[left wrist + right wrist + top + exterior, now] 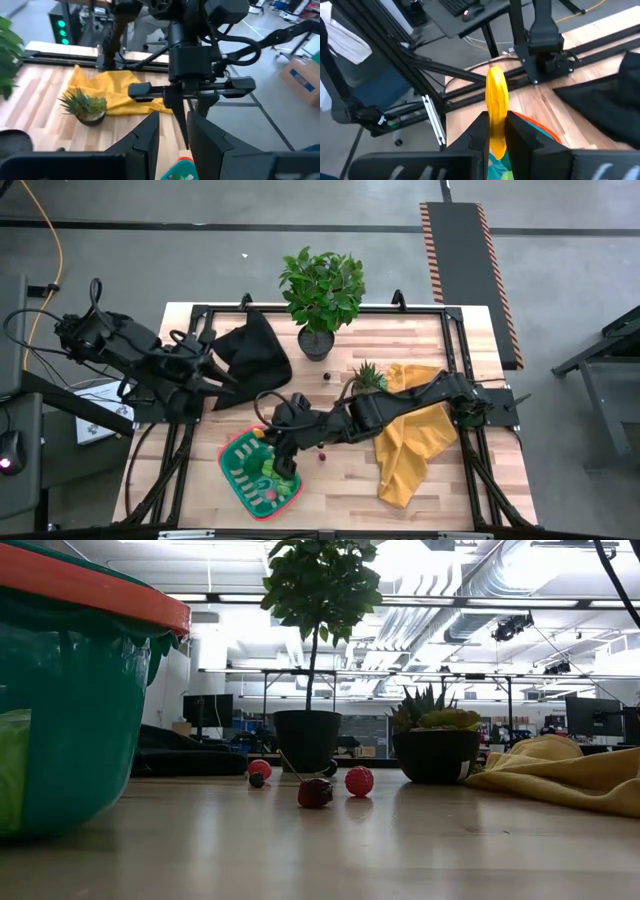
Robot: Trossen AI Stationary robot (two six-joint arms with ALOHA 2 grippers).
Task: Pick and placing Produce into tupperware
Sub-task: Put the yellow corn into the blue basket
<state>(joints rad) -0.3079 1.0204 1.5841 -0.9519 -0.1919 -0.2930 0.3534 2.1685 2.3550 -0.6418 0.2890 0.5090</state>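
The right gripper (272, 442) hangs over the tupperware (232, 470), above the end nearest the black cloth (250, 350), its fingers (479, 131) pinched on a yellow piece of produce (496, 107) — a long, banana-like toy that stands up between them in the right wrist view. Directly under that gripper lies the green container with its red rim, and inside it, toward the table's front edge from the gripper, sit green and pink pieces (272, 480) (their exact kinds are too small to tell). Just beside the gripper, toward the yellow cloth (410, 445), a dark red piece (322, 451) lies on the bare wood of the table (330, 500), outside the container. Farther from the gripper, near the large leafy potted plant (322, 295), a small dark piece (327, 376) rests on the table; the low view shows a red ball (359, 781) and two more small pieces near that pot. The small spiky potted plant (368, 376) stands against the yellow cloth, behind the right arm.

The left gripper (172, 131) waits at the table's left edge beside the black cloth — its fingers (145, 135) stand a narrow gap apart with nothing between them.
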